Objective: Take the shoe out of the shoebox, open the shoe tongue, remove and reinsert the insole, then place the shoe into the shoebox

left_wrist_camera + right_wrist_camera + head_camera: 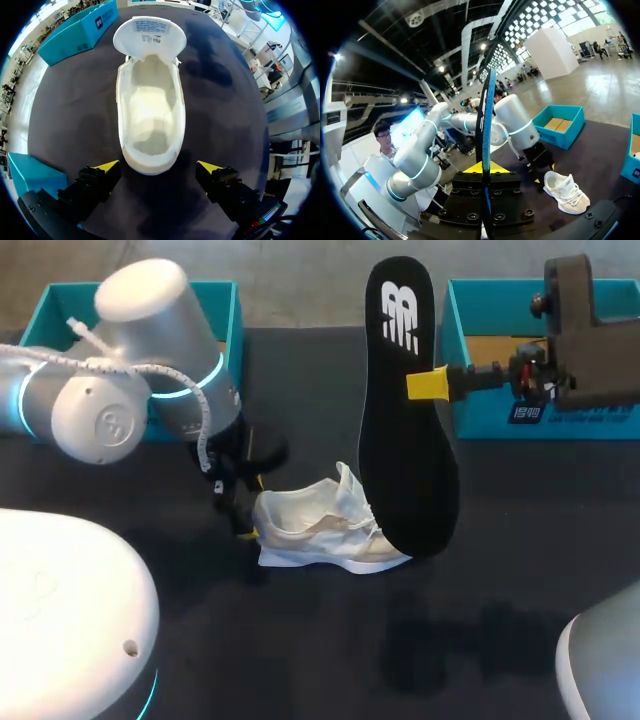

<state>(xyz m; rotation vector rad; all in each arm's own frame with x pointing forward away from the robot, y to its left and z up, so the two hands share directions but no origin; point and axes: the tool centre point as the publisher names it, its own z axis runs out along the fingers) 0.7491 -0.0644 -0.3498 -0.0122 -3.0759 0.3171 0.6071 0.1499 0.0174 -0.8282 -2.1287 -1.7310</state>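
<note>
Black matting is covering the table [300, 640], which is carrying everything else. Coming in from its own side, the left arm [120, 370] is bending down over the middle of the table, while the right arm [590, 340] is hanging higher, in front of the far right corner. Two open boxes are sitting along the far edge: the left teal box [48, 312] is lying partly hidden behind the left arm, and the right teal box [480, 415] is showing a brown floor. The black insole [405, 440] is standing upright in the air, and the right gripper [485, 169] is clenching it from both sides near its upper half. In the head view its lower end is overlapping the toe of the shoe, and whether they are touching cannot be told. The white shoe [320, 530] is resting on its sole in the middle of the table, outside both boxes, toe pointing right, with its tongue [149, 32] folding forward and the pale inside showing. The left gripper [157, 166] is hovering just behind the heel, fingers [107, 166] spreading wide and gripping nothing.
</note>
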